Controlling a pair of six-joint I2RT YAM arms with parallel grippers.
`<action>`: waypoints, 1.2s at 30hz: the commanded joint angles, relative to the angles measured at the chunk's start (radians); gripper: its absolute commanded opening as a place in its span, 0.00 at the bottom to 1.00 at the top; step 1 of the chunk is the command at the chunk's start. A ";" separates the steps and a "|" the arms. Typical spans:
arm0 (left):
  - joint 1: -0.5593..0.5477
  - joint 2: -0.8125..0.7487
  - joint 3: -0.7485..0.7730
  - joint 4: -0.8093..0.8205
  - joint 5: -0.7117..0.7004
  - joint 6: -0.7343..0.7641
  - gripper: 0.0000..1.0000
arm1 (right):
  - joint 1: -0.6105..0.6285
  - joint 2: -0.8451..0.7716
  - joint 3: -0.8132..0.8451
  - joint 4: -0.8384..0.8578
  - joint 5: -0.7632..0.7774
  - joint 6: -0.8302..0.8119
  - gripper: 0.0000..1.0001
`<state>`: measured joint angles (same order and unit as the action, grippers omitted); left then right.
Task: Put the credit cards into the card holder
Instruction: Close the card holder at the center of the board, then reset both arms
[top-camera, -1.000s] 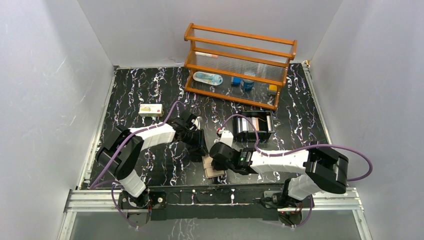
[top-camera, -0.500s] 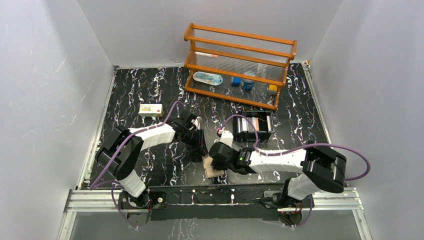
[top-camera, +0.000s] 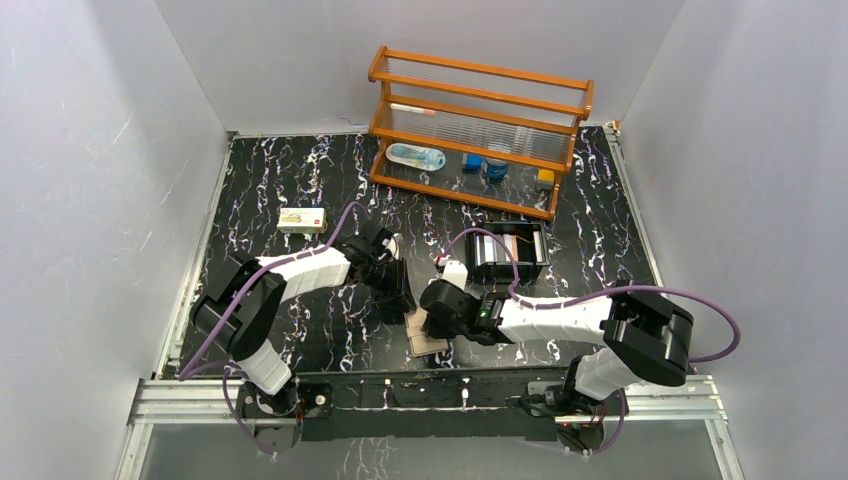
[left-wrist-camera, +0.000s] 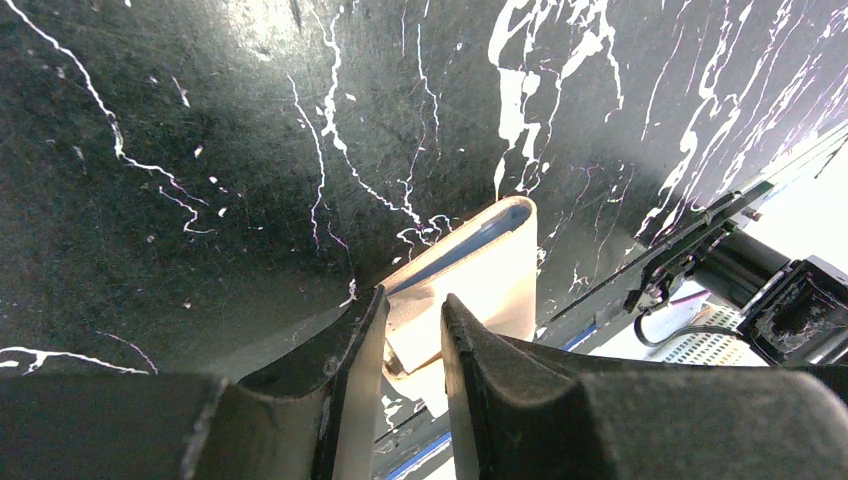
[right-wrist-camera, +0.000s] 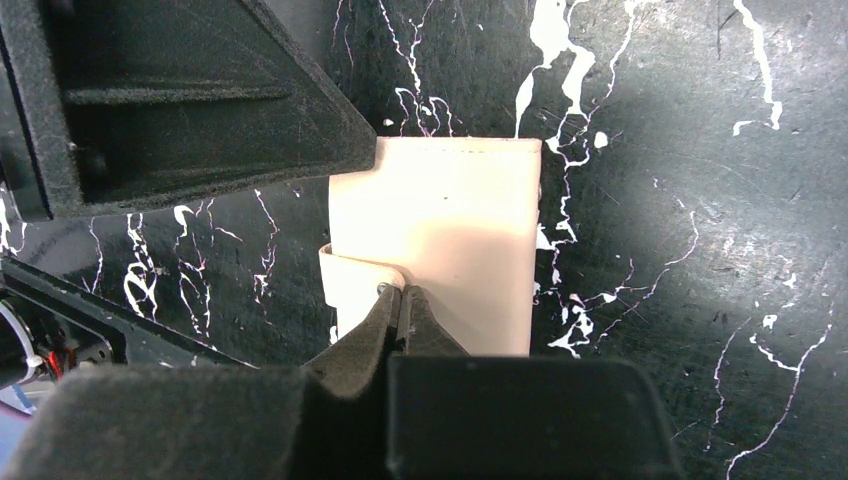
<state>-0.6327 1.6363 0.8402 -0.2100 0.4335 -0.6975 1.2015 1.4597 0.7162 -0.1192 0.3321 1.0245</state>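
You are looking down on a black, white-veined marble bench (top-camera: 290, 170). At its 6 o'clock edge, a tan, flat, folded card holder (right-wrist-camera: 450, 220) is lying between your two arms. Your left gripper (left-wrist-camera: 414, 300) is reaching in from 10 o'clock and grasping the card holder's corner, with the tan flap sitting between its partly closed fingers. Your right gripper (right-wrist-camera: 400, 295) is coming in from 3 o'clock. It is clenched, with its fingertips meeting and pressing on the card holder's top face beside a narrow tan strap (right-wrist-camera: 355, 268). In the left wrist view, the card holder's own grey-blue lining is showing inside its fold. An orange wooden rack (top-camera: 480, 120) is standing at 12 o'clock, well apart.
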 joint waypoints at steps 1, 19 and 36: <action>-0.005 -0.046 -0.013 -0.051 -0.003 0.015 0.26 | -0.013 0.055 -0.010 -0.063 0.001 -0.005 0.00; -0.007 -0.152 -0.006 -0.116 -0.050 -0.013 0.26 | -0.014 0.023 0.067 -0.138 -0.012 -0.047 0.11; -0.005 -0.614 0.523 -0.644 -0.530 0.146 0.77 | -0.014 -0.490 0.319 -0.399 0.192 -0.233 0.98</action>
<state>-0.6373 1.0851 1.2709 -0.6613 0.0422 -0.6224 1.1912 1.0870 0.9657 -0.4263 0.3920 0.8661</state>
